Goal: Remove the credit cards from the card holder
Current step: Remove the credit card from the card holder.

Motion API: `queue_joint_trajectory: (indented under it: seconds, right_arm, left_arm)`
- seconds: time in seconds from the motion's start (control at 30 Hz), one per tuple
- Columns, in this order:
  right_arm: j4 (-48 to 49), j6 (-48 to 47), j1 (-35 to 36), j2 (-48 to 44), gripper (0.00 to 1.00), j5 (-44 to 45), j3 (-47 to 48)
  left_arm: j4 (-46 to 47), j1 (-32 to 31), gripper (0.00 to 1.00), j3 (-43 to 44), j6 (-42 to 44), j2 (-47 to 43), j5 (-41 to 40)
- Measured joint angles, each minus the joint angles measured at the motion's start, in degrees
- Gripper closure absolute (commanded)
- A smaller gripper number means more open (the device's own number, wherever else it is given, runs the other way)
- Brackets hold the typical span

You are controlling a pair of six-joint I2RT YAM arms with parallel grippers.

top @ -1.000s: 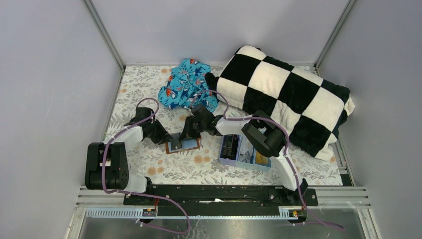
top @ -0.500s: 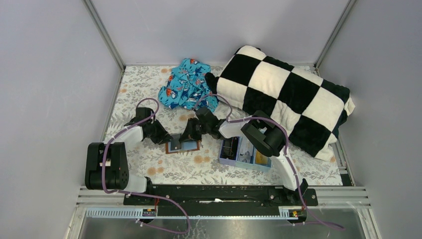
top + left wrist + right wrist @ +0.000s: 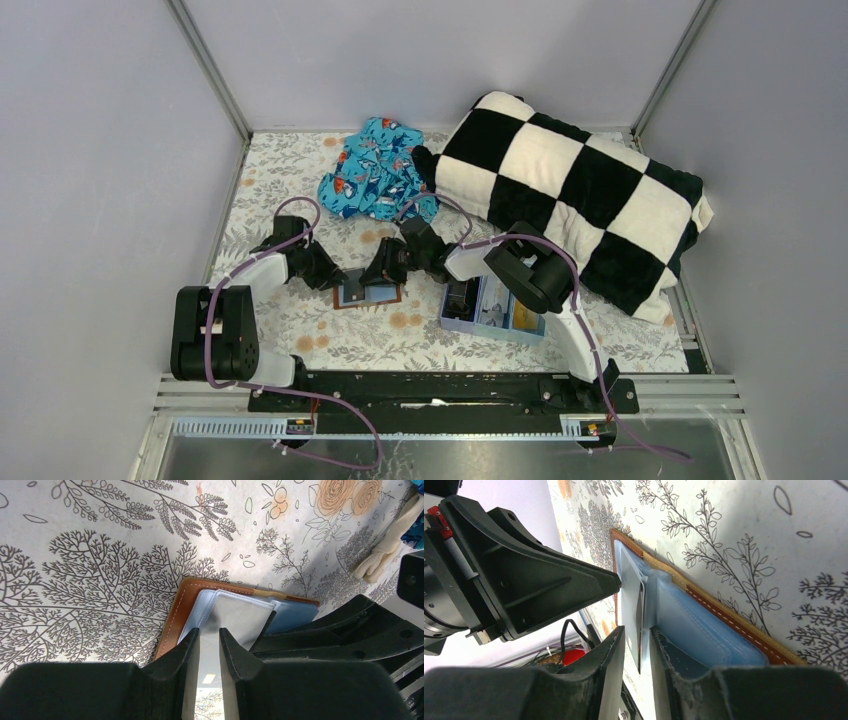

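Note:
The brown card holder [image 3: 368, 294] lies open on the floral cloth and shows its pale blue lining [image 3: 235, 612]. My left gripper [image 3: 336, 281] is shut to a narrow slit with nothing between the jaws, and its fingertips [image 3: 191, 642] rest on the holder's left half. My right gripper [image 3: 386, 272] comes in from the right. Its jaws are closing around the dark grey-black card [image 3: 640, 625], which stands edge-on at the holder's fold [image 3: 651, 587]. The card's dark edge also shows in the left wrist view [image 3: 265, 625]. The orange-gold card is hidden.
A light blue compartment tray [image 3: 490, 312] sits just right of the holder, under the right arm. A checked black-and-white blanket [image 3: 580, 190] fills the back right. A blue patterned cloth [image 3: 378, 168] lies behind the holder. Grey walls close in the table.
My right arm has turned a little, its gripper staying at the holder's fold. The left arm and the holder have not visibly moved.

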Motion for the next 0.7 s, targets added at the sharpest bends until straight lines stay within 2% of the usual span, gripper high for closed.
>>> queue_joint_trajectory:
  seconds: [0.17, 0.7]
  right_arm:
    - [0.87, 1.03, -0.20, 0.00, 1.00, -0.59, -0.57]
    - [5.44, 2.38, -1.70, -1.44, 1.00, -1.44, -5.60]
  left_arm:
    - [0.00, -0.02, 0.75, 0.00, 0.00, 0.00, 0.00]
    - [-0.59, -0.04, 0.75, 0.00, -0.13, 0.00, -0.44]
